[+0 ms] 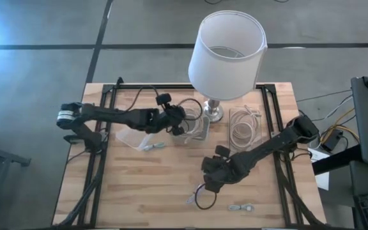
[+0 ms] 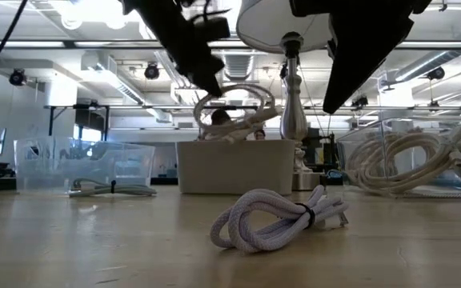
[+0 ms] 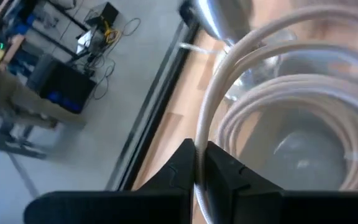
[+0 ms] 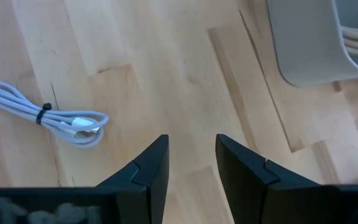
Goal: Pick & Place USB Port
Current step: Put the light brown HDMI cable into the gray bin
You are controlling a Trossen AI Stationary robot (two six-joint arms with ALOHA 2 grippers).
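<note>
My left gripper [image 1: 179, 121] is shut on a coiled white USB cable [image 3: 272, 93], which hangs over the beige box [image 2: 234, 166] beside the lamp base. In the low view the coil [image 2: 230, 108] hangs just above the box's rim. My right gripper [image 4: 191, 158] is open, hovering over bare wood near the table's middle [image 1: 211, 179] and touching nothing. A bundled white cable [image 4: 48, 118] lies flat on the table ahead of it. Another tied white cable [image 2: 278, 220] lies near the near edge. My left gripper pinches one strand of the white cable coil [image 3: 199, 163] between its two fingers. The strand runs up between the fingertips. The rest of the coil [image 2: 232, 112] hangs free of the table, over the beige box.
A white-shaded lamp [image 1: 227, 48] stands at the far middle, its metal base [image 1: 213, 114] by the box. A clear tub [image 1: 133, 137] sits on the left with a cable [image 1: 152, 147] beside it. A clear tub of cables [image 1: 245, 128] sits on the right. A small cable [image 1: 241, 207] lies near the near edge.
</note>
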